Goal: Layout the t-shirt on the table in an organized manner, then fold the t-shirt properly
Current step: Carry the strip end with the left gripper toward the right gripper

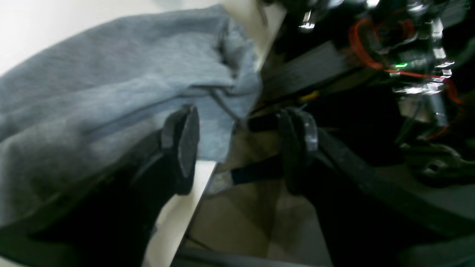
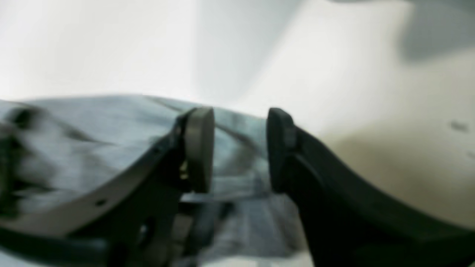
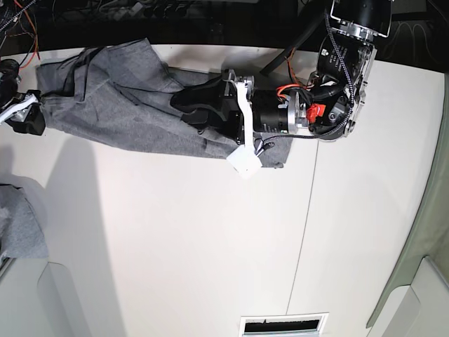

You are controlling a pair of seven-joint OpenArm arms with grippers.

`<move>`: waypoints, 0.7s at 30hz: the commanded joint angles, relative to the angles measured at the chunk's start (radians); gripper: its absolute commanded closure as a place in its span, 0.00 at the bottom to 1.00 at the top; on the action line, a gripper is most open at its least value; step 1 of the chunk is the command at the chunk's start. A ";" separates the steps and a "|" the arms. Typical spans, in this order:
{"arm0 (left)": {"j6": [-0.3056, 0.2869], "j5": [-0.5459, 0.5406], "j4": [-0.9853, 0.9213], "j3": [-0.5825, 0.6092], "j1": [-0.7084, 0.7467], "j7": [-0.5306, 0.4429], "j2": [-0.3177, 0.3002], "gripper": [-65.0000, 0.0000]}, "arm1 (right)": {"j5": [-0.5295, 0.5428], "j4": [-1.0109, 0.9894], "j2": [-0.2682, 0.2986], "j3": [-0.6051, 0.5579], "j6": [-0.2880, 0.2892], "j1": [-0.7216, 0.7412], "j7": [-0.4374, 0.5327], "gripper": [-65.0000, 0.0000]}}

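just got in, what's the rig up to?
Two arms working a grey t-shirt at the far edge of the white table. It lies stretched in a rumpled band, not flat or folded. The left gripper is open over one end, holding nothing. The right gripper is at the other end, jaws apart above the cloth.

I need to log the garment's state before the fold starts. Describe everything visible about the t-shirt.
The t-shirt is plain heather-grey, soft knit cloth, lying bunched and creased in a long band across the far side of the white table, not spread flat. One end hangs at the table's edge. The left gripper stands open beside a cloth edge, holding nothing. The right gripper stands open over the other end; whether it touches is unclear.
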 commanded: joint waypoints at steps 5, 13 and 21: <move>-0.009 -0.010 0.035 -0.054 -0.036 -0.009 -0.009 0.44 | 0.034 -0.147 0.092 0.006 -0.009 0.008 0.057 0.30; -0.009 0.000 0.035 -0.259 -0.046 -0.014 -0.051 0.44 | 0.127 -0.327 0.111 -0.037 0.039 0.008 0.059 0.30; -0.009 0.161 0.033 -0.328 -0.014 -0.097 -0.148 0.44 | 0.134 -0.330 0.101 -0.181 0.027 0.013 0.059 0.32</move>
